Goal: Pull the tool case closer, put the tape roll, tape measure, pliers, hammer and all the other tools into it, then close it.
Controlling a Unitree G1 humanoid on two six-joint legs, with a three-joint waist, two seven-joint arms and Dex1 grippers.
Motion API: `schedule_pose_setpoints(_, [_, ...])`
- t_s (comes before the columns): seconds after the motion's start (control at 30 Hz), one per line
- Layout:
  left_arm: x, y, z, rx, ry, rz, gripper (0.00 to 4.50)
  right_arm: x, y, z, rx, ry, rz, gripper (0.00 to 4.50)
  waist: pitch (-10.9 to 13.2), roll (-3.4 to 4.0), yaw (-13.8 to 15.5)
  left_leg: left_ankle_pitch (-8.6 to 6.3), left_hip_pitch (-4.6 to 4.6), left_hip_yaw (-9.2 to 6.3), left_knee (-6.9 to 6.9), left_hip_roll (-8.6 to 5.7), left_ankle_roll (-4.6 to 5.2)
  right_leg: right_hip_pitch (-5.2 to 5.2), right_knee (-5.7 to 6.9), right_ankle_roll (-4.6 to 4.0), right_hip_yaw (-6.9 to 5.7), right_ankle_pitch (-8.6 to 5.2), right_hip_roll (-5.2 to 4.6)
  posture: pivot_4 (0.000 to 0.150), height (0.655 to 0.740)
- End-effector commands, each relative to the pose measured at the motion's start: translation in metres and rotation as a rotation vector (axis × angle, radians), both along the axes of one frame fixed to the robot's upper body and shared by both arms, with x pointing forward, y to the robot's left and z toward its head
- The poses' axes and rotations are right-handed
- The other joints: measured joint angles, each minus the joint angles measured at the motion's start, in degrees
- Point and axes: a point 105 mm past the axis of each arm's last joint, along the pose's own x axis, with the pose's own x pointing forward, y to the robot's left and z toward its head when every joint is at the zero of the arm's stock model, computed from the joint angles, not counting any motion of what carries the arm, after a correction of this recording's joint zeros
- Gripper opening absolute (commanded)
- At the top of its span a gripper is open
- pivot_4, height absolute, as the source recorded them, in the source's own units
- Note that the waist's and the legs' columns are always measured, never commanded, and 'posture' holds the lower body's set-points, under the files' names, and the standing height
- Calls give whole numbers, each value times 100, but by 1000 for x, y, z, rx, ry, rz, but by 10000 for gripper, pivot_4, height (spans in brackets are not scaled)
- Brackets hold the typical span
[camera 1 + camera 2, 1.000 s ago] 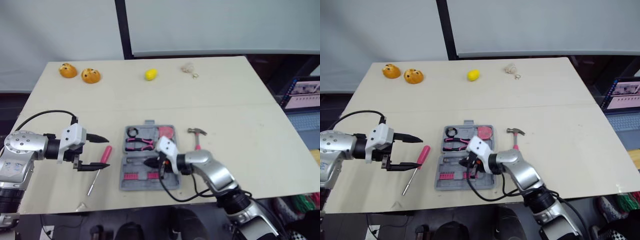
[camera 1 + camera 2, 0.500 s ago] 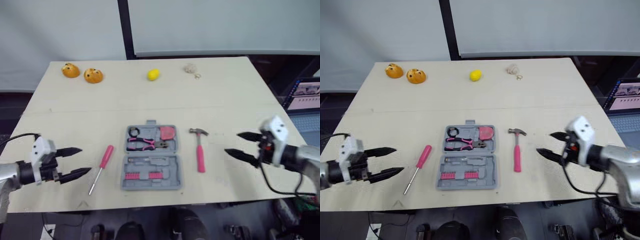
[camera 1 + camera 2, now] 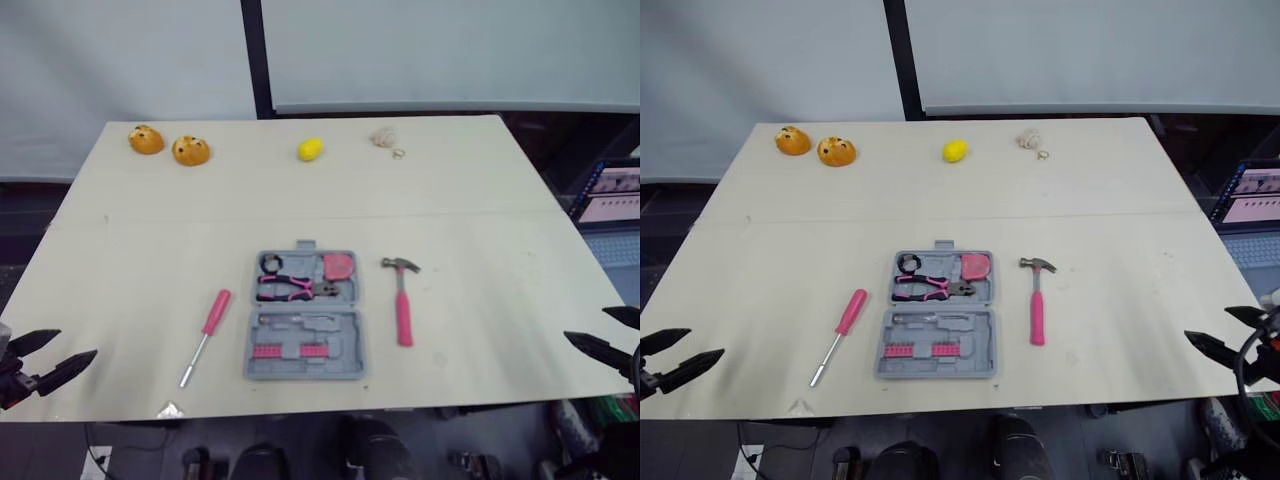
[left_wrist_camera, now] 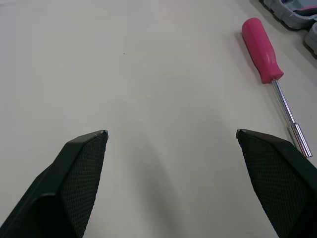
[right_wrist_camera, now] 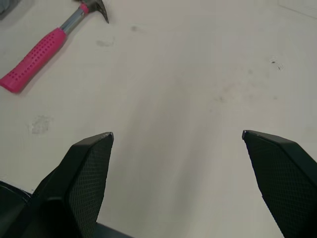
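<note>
The grey tool case lies open in the middle of the table. Its far half holds the pink-handled pliers, a small black tape roll and a pink tape measure; its near half holds a row of pink bits. A pink-handled hammer lies just right of the case, also seen as the hammer from the right wrist. A pink screwdriver lies left of it. My left gripper is open and empty at the near left table edge. My right gripper is open and empty at the near right edge.
Two orange buns, a lemon and a small beige object sit along the far side of the table. A laptop screen stands beyond the right edge.
My right gripper left the case, swung out to the right table edge and opened. My left gripper drew back from the screwdriver to the near left edge, still open.
</note>
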Motion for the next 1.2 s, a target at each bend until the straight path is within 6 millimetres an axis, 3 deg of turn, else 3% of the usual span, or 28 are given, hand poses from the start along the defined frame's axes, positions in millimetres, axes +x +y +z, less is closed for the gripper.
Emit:
schedule_pose_setpoints(0.03, [21, -34, 19, 6, -60, -155, 45000, 9, 19, 5, 27, -68, 13, 44028, 0, 0, 15, 0, -1, -2, 0, -1, -2, 1, 0, 0, -1, 0, -2, 1500, 7292])
schedule_pose_setpoints(0.17, [41, -98, 41, -25, -106, -420, 45000, 19, 58, -2, 127, -88, -2, 44028, 0, 0, 13, 3, -7, -4, 1, -2, -7, 0, 2, 3, 0, 2, -8, 1500, 7292])
schedule_pose_setpoints(0.3, [48, -146, 61, -29, -150, -634, 45000, 36, 87, -9, 245, -92, -85, 44028, 3, 7, -21, 8, -5, 2, 0, -5, -17, -1, 9, 3, 10, 2, -3, 1500, 7292])
schedule_pose_setpoints(0.37, [51, -183, 80, -62, -200, -789, 45000, 51, 124, -19, 306, -70, -79, 44028, 3, 4, -31, 13, -8, 11, -1, -4, -25, -2, 16, 1, 25, 1, 6, 1500, 7292])
schedule_pose_setpoints(0.43, [52, -207, 90, -68, -231, -896, 45000, 63, 152, -23, 320, -54, -84, 44028, 5, 9, -49, 18, -7, 9, 6, -3, -32, -5, 22, -2, 29, 2, 14, 1500, 7292])
schedule_pose_setpoints(0.53, [51, -220, 92, -71, -223, -974, 45000, 79, 166, -25, 285, -47, -123, 44028, 8, 52, -67, 22, -12, 15, 2, -17, -33, -7, 32, -3, 55, 1, 20, 1500, 7292])
schedule_pose_setpoints(0.73, [52, -232, 90, -66, -223, -1066, 45000, 118, 193, -29, 258, -9, -168, 44028, 7, 46, -108, 22, -5, 13, 23, -23, -32, -14, 18, 3, 63, 5, 51, 1500, 7292])
schedule_pose_setpoints(0.83, [56, -235, 91, -69, -232, -1073, 45000, 135, 195, -34, 250, 2, -219, 44028, 7, 47, -140, 22, -6, 12, 22, -17, -33, -14, 16, 2, 78, 5, 89, 1500, 7292])
schedule_pose_setpoints(1.17, [61, -246, 92, -67, -265, -1100, 45000, 156, 212, -62, 189, 48, -223, 44028, 7, 47, -162, 21, -5, 13, 21, -8, -33, -16, 12, 5, 93, 7, 89, 1500, 7292])
schedule_pose_setpoints(1.2, [62, -247, 92, -68, -269, -1100, 45000, 159, 211, -65, 185, 47, -234, 41781, 7, 47, -166, 21, -5, 15, 20, -8, -33, -16, 12, 5, 96, 7, 89, 1500, 7292])
